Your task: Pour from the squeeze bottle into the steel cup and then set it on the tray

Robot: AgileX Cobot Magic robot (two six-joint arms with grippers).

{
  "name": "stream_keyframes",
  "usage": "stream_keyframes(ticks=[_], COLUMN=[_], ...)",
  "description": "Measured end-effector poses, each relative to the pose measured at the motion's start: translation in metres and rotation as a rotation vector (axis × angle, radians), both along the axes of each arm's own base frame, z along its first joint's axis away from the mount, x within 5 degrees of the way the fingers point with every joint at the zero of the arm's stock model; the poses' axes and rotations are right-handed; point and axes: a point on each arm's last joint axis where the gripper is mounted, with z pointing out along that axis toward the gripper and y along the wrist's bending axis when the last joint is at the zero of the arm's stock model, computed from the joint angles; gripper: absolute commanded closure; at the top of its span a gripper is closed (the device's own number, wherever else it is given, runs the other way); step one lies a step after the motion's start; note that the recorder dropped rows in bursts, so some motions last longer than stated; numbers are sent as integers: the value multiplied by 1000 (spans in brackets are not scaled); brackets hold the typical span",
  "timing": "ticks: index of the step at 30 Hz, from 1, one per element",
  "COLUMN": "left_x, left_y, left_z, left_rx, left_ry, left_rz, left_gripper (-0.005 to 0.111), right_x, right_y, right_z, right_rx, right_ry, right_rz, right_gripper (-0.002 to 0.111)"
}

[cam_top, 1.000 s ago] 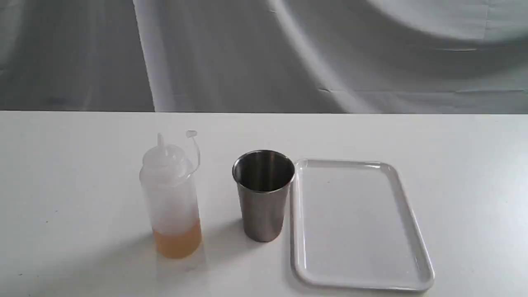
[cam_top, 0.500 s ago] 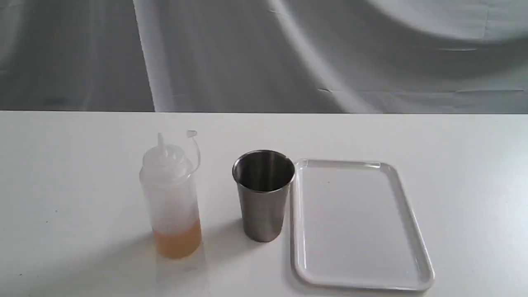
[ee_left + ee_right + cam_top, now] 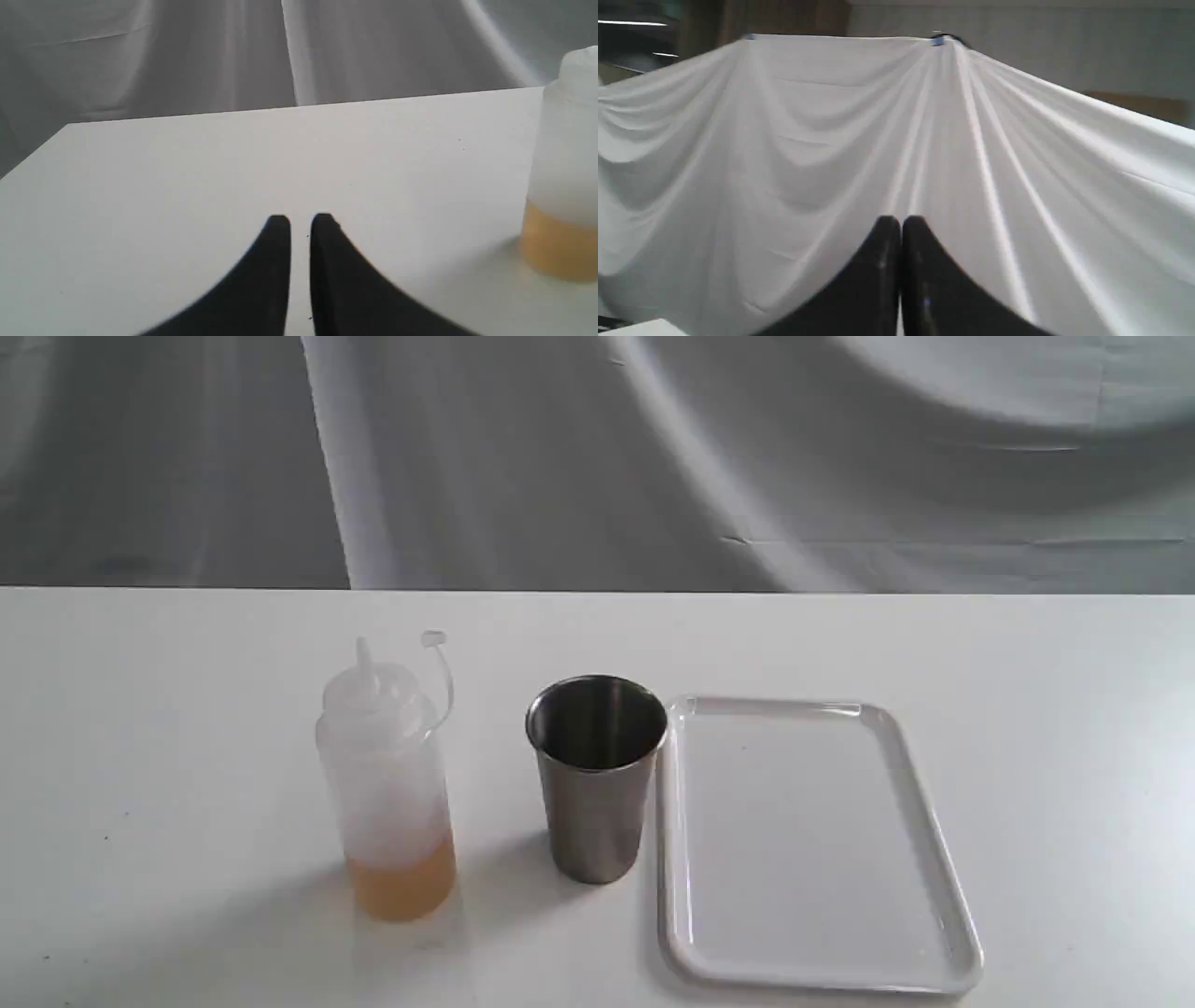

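The squeeze bottle (image 3: 387, 775) stands upright on the white table, left of centre, with amber liquid at its bottom and its small cap hanging open on the strap. Just to its right stands the steel cup (image 3: 596, 784), upright and dark inside. The white tray (image 3: 803, 840) lies flat against the cup's right side with nothing on it. Neither arm shows in the exterior view. In the left wrist view my left gripper (image 3: 300, 221) hovers low over bare table, its black fingers a narrow gap apart and holding nothing, with the bottle (image 3: 563, 163) off to one side. My right gripper (image 3: 901, 221) is shut and empty, facing the draped cloth.
A grey-white cloth backdrop (image 3: 597, 457) hangs behind the table's far edge (image 3: 597, 588). The table's left corner (image 3: 65, 125) shows in the left wrist view. Bare tabletop (image 3: 159, 756) spreads left of the bottle and right of the tray.
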Motion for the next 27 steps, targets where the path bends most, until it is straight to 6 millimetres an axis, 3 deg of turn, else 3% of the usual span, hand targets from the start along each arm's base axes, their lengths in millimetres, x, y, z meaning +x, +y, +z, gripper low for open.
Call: stream_keyframes(ticks=[5,14,27], left_x=[0,0,0], left_y=[0,0,0], left_z=[0,0,0], left_rx=[0,0,0], left_ry=[0,0,0], left_rz=[0,0,0], left_gripper=[98,98,98], right_x=[25,77,93], right_y=[9,8,14], right_z=[0,-14,-14], right_rx=[-22,-6,13], right_ry=[19,165,134], right_rz=[163,224,302], right_gripper=[108,108,108])
